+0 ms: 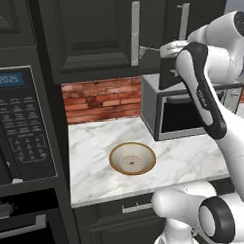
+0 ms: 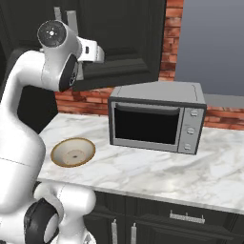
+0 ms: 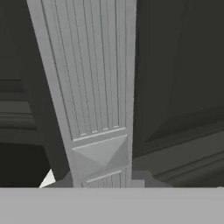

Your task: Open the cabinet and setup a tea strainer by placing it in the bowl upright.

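The cabinet is the dark upper wall unit, and its left panelled door looks shut, the right one slightly ajar. My gripper is at the lower end of the right door's silver bar handle. In the hand view that ribbed handle runs down the middle, with the jaws shut against its sides at the bottom. The bowl, tan-rimmed and cream inside, sits on the marble counter below and holds nothing; it is also seen in the right base view. The tea strainer shows just left of my gripper in the left base view.
A silver microwave stands on the counter right of the bowl, under the cabinet's right door. A tall black oven column with a control panel bounds the counter on the left. Red brick wall lies behind.
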